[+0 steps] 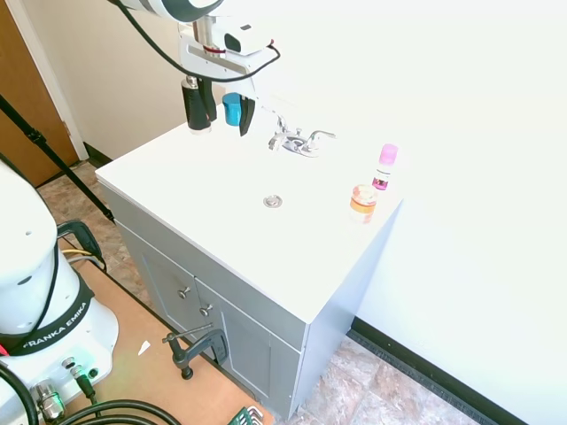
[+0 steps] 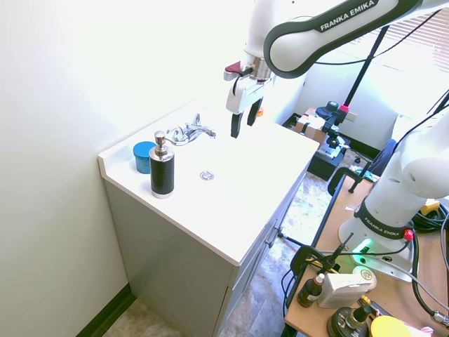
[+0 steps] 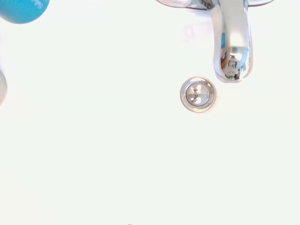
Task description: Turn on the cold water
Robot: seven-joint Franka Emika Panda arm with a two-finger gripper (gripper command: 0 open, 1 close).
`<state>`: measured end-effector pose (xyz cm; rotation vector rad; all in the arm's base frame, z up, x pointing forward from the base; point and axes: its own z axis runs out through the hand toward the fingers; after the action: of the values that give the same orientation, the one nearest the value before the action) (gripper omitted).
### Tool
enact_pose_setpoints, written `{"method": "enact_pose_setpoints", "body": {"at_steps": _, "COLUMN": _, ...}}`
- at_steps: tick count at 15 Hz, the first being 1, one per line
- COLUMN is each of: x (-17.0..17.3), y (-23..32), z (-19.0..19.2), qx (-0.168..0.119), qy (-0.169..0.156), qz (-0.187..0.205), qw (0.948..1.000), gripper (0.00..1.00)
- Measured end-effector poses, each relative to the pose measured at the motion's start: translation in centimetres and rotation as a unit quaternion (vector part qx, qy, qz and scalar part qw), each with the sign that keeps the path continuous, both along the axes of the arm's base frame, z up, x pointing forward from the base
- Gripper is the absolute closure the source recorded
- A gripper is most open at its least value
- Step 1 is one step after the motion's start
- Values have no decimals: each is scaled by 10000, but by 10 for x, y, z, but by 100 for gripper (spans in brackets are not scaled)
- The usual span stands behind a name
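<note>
gripper [image 2: 240,126] hangs spread, empty, above the basin just in front of the faucet [image 1: 297,142]. cold lever [image 1: 321,135] sits on faucet's right side, untouched. approach w/ one fingertip behind it, push gently; avoid spout [image 3: 233,51].

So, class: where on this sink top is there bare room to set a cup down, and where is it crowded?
Free: the front strip of the sink top, ahead of the drain. Crowded: the back edge, with blue cup, soap pump and faucet, and the corner holding two small bottles.
</note>
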<state>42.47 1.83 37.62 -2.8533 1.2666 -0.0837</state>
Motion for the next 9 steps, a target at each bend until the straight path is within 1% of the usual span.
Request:
{"method": "enact_pose_setpoints", "body": {"at_steps": 2, "x": 1, "y": 0, "z": -1, "qx": 4, "qy": -21, "qz": -58, "qw": 10000, "gripper": 0}}
{"method": "enact_pose_setpoints", "body": {"at_steps": 3, "x": 4, "y": 0, "z": 0, "qx": -33, "qy": -149, "qz": -226, "qw": 9996, "gripper": 0}}
{"method": "enact_pose_setpoints", "body": {"at_steps": 4, "x": 13, "y": -1, "z": 0, "qx": -101, "qy": -374, "qz": -469, "qw": 9981, "gripper": 0}}
{"method": "enact_pose_setpoints", "body": {"at_steps": 5, "x": 24, "y": -5, "z": -2, "qx": -183, "qy": -588, "qz": -698, "qw": 9957, "gripper": 0}}
{"method": "enact_pose_setpoints", "body": {"at_steps": 7, "x": 52, "y": -18, "z": -8, "qx": -387, "qy": -868, "qz": -1063, "qw": 9898, "gripper": 0}}
{"method": "enact_pose_setpoints", "body": {"at_steps": 9, "x": 83, "y": -33, "z": -10, "qx": -574, "qy": -1165, "qz": -1341, "qw": 9824, "gripper": 0}}
